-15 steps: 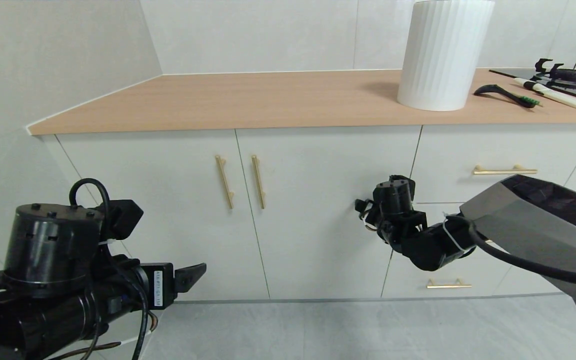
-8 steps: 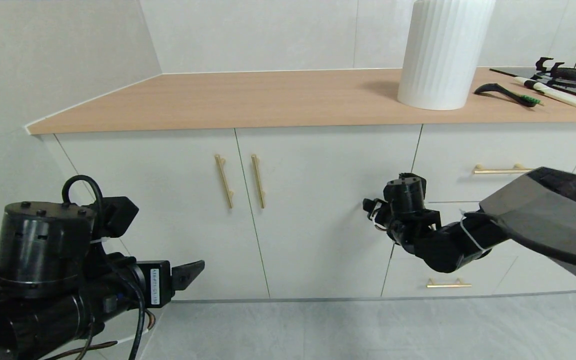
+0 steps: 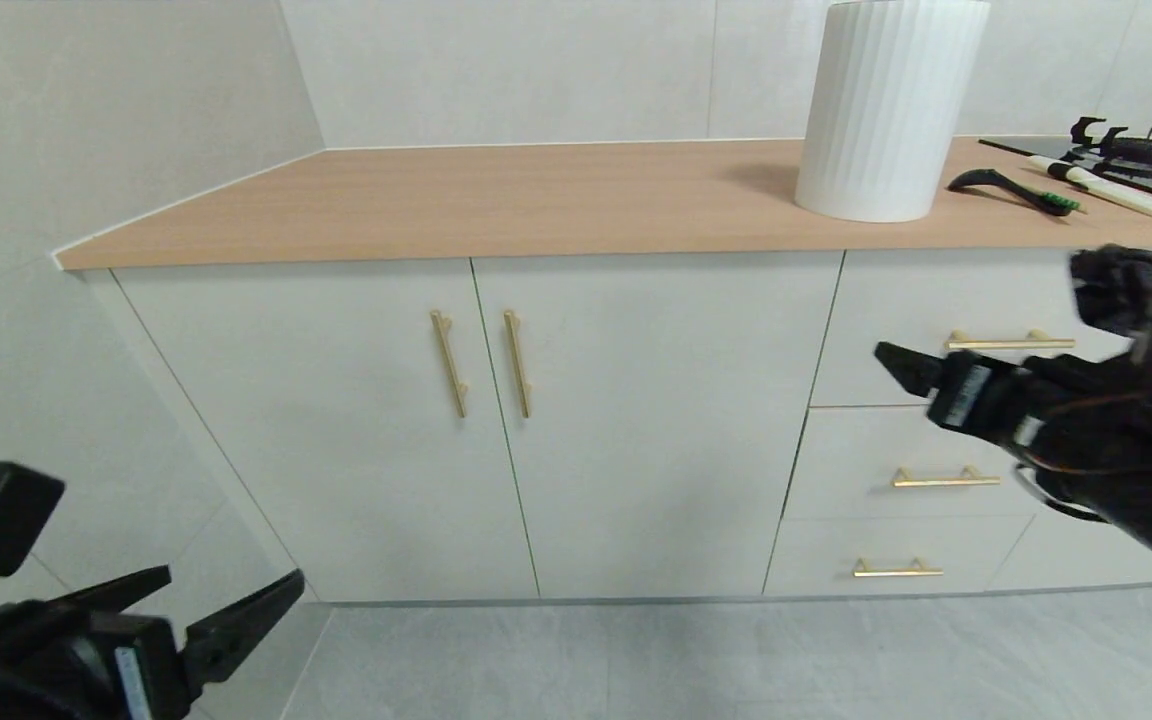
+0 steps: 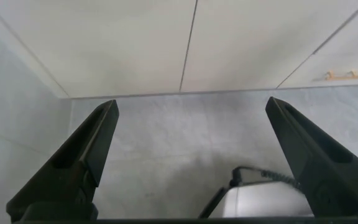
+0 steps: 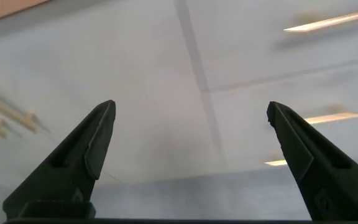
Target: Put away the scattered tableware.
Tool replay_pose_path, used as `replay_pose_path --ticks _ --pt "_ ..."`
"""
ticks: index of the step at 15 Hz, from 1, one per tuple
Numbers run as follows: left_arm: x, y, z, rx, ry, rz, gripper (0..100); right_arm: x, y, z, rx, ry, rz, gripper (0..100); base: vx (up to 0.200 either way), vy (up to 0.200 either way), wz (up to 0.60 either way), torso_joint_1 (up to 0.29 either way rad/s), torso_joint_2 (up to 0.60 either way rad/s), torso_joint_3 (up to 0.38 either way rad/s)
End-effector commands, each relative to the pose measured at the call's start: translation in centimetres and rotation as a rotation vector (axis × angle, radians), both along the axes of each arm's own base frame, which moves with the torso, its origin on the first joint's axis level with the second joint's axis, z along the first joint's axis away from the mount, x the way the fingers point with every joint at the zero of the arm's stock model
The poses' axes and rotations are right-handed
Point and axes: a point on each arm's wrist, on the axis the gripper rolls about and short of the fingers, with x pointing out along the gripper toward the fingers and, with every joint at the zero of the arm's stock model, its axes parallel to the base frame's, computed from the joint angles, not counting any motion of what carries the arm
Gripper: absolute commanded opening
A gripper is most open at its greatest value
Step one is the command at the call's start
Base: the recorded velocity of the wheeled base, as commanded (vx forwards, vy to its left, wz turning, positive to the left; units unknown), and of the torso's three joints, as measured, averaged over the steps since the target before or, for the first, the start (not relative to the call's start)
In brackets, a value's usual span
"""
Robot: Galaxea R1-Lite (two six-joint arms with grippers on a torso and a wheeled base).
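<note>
On the wooden counter (image 3: 496,200) at the far right lie a black utensil with a green handle (image 3: 1014,188) and a long white utensil (image 3: 1114,190). A tall white ribbed container (image 3: 881,110) stands just left of them. My right gripper (image 3: 896,362) hangs below counter height in front of the drawers; it is open (image 5: 191,118) and holds nothing. Low at the left, my left gripper (image 3: 234,578) is also open (image 4: 191,109) and empty, above the floor near the cabinet base.
White cabinet doors with gold handles (image 3: 481,362) fill the middle, with several drawers (image 3: 941,478) at the right. A black stove grate (image 3: 1146,150) sits at the counter's far right end. Grey tiled floor (image 3: 696,660) lies below, and a tiled wall closes the left side.
The left arm has dropped low into the left corner. The right arm has swung from the cabinet's middle out to the right, its gripper now in front of the drawers.
</note>
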Motion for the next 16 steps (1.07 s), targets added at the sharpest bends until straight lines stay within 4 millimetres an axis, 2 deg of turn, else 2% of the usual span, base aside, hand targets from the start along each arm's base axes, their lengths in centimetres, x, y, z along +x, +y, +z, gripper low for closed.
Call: replay_pose_path --ticks 1,2,3,4,5,8,9,12,14,16 --pt "-7.9 3.7 -2.3 0.004 -0.144 0.021 100 -12.0 -7.5 -2.0 -0.065 -0.111 -0.093 100 0.000 0.000 0.00 0.000 0.00 0.000" --pt "-10.3 4.7 -3.2 0.021 -0.137 0.044 100 -14.7 -9.1 -2.8 -0.105 -0.127 -0.159 100 0.000 0.000 0.00 0.000 0.00 0.000" --pt "-11.3 5.1 -3.6 0.026 -0.134 0.057 100 -16.1 -9.8 -3.0 -0.141 -0.145 -0.192 100 0.000 0.000 0.00 0.000 0.00 0.000" --pt "-12.8 5.4 -4.2 0.034 -0.119 0.106 100 -19.3 -10.8 -3.2 -0.205 -0.198 -0.212 100 0.000 0.000 0.00 0.000 0.00 0.000" --pt "-13.4 5.5 -4.7 0.031 -0.124 0.134 100 -21.3 -11.4 -3.9 -0.251 -0.207 -0.223 100 0.000 0.000 0.00 0.000 0.00 0.000" --pt "-14.2 5.1 -6.5 0.016 -0.154 0.177 100 -24.3 -11.9 -5.8 -0.268 -0.230 -0.316 100 0.000 0.000 0.00 0.000 0.00 0.000" --pt "-14.0 5.0 -7.0 0.013 -0.135 0.207 100 -25.0 -11.8 -7.3 -0.289 -0.208 -0.363 100 0.000 0.000 0.00 0.000 0.00 0.000" --pt "-14.0 4.9 -7.7 -0.032 -0.120 0.316 100 -23.8 -11.8 -9.9 -0.300 -0.177 -0.433 100 0.000 0.000 0.00 0.000 0.00 0.000" --pt "-14.8 4.5 -8.0 -0.027 -0.211 0.346 100 -24.2 -11.5 -11.0 -0.328 -0.235 -0.530 100 0.000 0.000 0.00 0.000 0.00 0.000" --pt "-14.8 4.5 -8.0 -0.021 -0.209 0.349 100 -24.3 -11.4 -11.9 -0.351 -0.194 -0.499 100 0.000 0.000 0.00 0.000 0.00 0.000"
